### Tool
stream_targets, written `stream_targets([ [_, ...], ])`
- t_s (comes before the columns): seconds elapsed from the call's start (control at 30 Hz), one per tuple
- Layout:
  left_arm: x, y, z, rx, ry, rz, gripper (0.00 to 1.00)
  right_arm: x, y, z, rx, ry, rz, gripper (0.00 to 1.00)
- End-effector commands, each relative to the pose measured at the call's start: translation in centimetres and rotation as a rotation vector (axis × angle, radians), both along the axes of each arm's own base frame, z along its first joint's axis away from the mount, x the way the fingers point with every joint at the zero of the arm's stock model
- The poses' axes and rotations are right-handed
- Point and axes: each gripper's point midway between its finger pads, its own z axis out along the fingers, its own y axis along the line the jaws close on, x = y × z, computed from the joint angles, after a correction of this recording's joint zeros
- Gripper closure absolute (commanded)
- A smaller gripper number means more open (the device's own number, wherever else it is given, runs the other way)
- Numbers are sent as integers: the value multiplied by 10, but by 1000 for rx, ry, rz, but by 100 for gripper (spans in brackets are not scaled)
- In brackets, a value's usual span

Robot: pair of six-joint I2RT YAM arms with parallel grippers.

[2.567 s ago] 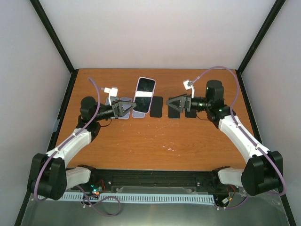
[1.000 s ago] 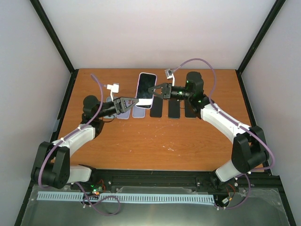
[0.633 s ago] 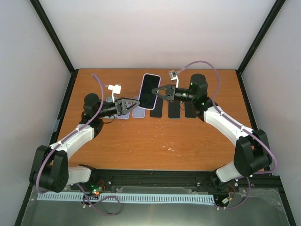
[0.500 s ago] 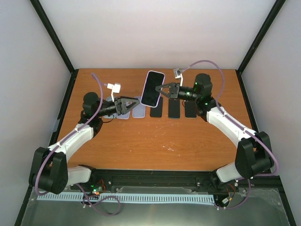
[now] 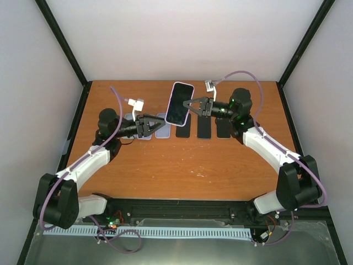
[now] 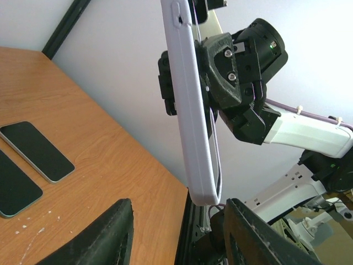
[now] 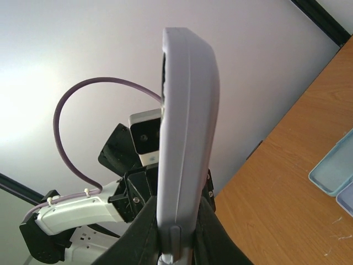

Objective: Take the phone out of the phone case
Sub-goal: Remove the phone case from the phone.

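Trainee: Where is the phone (image 5: pixel 179 106)?

Operator: Off the counter (image 5: pixel 182 160), seated in its lilac phone case (image 6: pixel 190 110). The right gripper (image 5: pixel 191 106) is clamped on the case about midway along one long side and holds it raised between the arms.

Trainee: Why raised?

Operator: Probably to give the left gripper (image 5: pixel 160 122), spread and empty just beside it, a free edge to peel. It also keeps the case above the bare phones (image 5: pixel 204 128) and empty cases (image 7: pixel 336 171) on the counter.
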Motion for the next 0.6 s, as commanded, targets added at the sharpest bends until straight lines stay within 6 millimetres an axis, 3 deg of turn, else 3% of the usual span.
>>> stream_targets([
  [0.0, -6, -9, 15, -5, -74, -41, 53, -9, -4, 24, 45, -106, 10, 97],
  [0.33, 9, -10, 0, 13, -19, 1, 62, -12, -4, 26, 49, -128, 23, 97],
  [0.57, -5, -11, 10, -23, -57, -57, 58, -14, -4, 23, 32, -152, 24, 97],
])
